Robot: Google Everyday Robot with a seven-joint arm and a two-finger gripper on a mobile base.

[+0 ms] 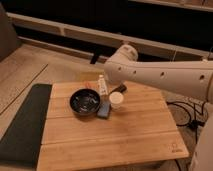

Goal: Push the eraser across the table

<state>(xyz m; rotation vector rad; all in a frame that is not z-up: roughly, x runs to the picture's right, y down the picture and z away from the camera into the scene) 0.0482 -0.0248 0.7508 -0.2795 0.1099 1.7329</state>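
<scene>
Bamboo tabletop [125, 142] flanked by a dark mat [22, 125] in a dim room.
The eraser [104, 111] is seen between bowl [84, 102] and cup [116, 100]; the gripper [103, 89] is held just behind it, and its state cannot be told.

- One surface [125, 137]: a low table topped with light bamboo planks.
- One eraser [104, 111]: a small blue-grey block lying on the surface.
- One dark bowl [85, 102], just left of the eraser.
- One white cup [116, 100], just right of the eraser.
- One dark grey mat [22, 125], along the surface's left edge.
- One white arm [165, 77].
- One gripper [103, 87], hanging over the far part of the surface, just behind the bowl and cup.
</scene>
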